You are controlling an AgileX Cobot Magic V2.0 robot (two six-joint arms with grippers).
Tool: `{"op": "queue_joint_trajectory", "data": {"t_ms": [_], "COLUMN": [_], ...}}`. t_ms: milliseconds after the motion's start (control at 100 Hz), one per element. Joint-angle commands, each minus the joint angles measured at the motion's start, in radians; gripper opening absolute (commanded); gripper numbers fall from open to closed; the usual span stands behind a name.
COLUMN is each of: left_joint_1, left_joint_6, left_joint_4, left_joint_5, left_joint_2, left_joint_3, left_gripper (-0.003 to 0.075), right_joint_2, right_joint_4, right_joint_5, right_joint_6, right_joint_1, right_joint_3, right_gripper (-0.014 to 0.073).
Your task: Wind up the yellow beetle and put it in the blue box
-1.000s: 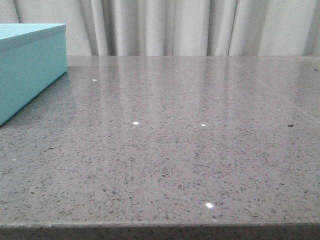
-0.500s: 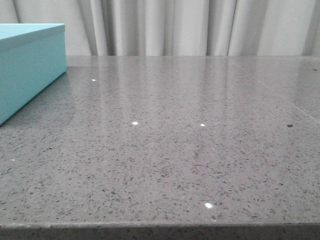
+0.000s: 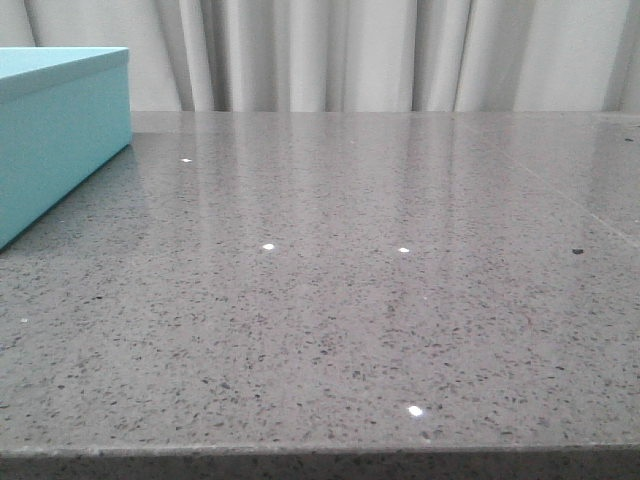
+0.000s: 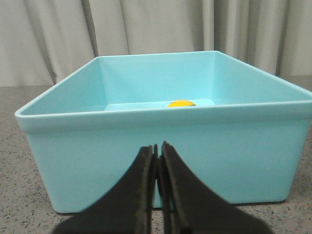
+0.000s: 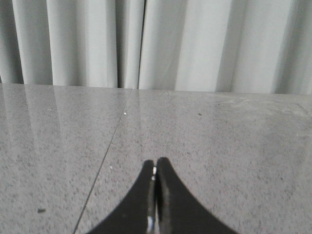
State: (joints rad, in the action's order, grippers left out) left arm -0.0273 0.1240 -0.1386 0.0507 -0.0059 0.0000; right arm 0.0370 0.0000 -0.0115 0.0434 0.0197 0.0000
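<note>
The blue box (image 3: 60, 130) stands at the far left of the grey table in the front view, cut off by the frame edge. In the left wrist view the blue box (image 4: 165, 146) fills the frame, open at the top. The yellow beetle (image 4: 181, 103) lies inside it by the near wall; only its rounded yellow roof shows above the near rim. My left gripper (image 4: 158, 145) is shut and empty, just outside the box's near wall. My right gripper (image 5: 155, 162) is shut and empty, low over bare table. Neither gripper shows in the front view.
The grey speckled table (image 3: 380, 280) has its front edge at the bottom of the front view. A white curtain (image 3: 400, 50) hangs behind it. A thin seam line (image 5: 105, 161) runs across the tabletop in the right wrist view.
The blue box has drifted very slightly left in the front view. Nothing else has visibly changed.
</note>
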Motion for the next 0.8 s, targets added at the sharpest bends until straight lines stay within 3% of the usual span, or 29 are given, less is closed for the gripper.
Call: {"op": "queue_joint_trajectory", "data": {"t_ms": [0, 110, 790], "left_joint_1": [-0.003, -0.003, -0.003], "left_joint_6": [-0.009, -0.009, -0.009], "left_joint_4": [-0.001, -0.001, -0.001], "left_joint_5": [-0.072, -0.072, -0.072], "left_joint_2": [-0.031, -0.031, -0.031], "left_joint_3": [0.021, 0.021, 0.021], "left_gripper": [-0.0019, -0.0019, -0.0019], "right_joint_2": [-0.022, -0.071, -0.069], "right_joint_4": [-0.006, -0.006, -0.006], "right_joint_5": [-0.086, -0.02, -0.01], "right_joint_6": [-0.01, -0.01, -0.01], "right_joint_1": [-0.007, -0.007, -0.008], "right_joint_3": [0.016, 0.013, 0.014], "right_gripper": [-0.0067, -0.0067, -0.0067]}}
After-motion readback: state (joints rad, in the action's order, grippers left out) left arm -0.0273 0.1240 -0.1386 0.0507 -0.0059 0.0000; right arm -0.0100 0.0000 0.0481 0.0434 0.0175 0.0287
